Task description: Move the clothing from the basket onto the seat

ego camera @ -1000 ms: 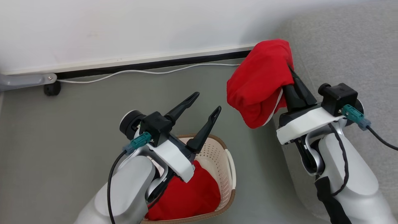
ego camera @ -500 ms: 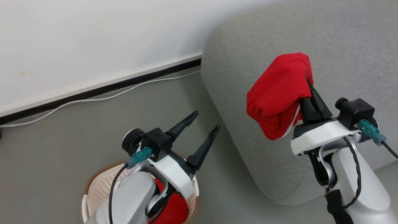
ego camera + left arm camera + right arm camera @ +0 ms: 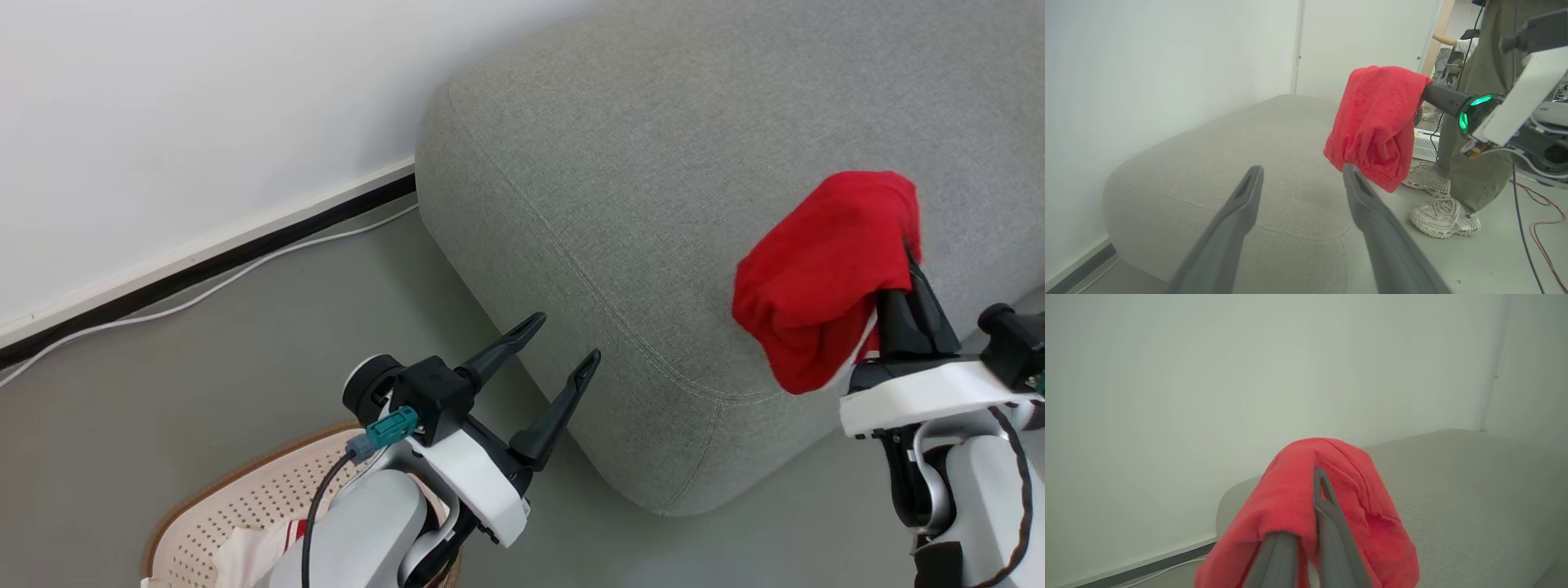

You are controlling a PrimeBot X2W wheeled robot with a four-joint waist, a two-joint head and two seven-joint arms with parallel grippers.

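Note:
My right gripper (image 3: 904, 273) is shut on the red clothing (image 3: 824, 269), which hangs bunched from its fingertips above the near edge of the grey seat (image 3: 653, 180). The right wrist view shows the clothing (image 3: 1294, 506) draped over the left finger, with the seat (image 3: 1461, 477) beyond. My left gripper (image 3: 563, 339) is open and holds nothing, low by the seat's left corner. From the left wrist, the clothing (image 3: 1376, 122) hangs above the seat (image 3: 1241, 163). The cream basket (image 3: 245, 498) sits at the lower left behind my left arm, with a bit of white and red fabric (image 3: 257, 543) inside.
A white wall with a dark baseboard (image 3: 204, 265) and a white cable (image 3: 204, 290) run behind the grey floor. A person's legs and pale shoes (image 3: 1443, 216) stand beside the seat's far side, near cables on the floor (image 3: 1539, 241).
The head view has swung right, so the seat takes up more of it and the basket sits at the lower left. The right gripper has carried the clothing from beside the seat's left end to over its near edge.

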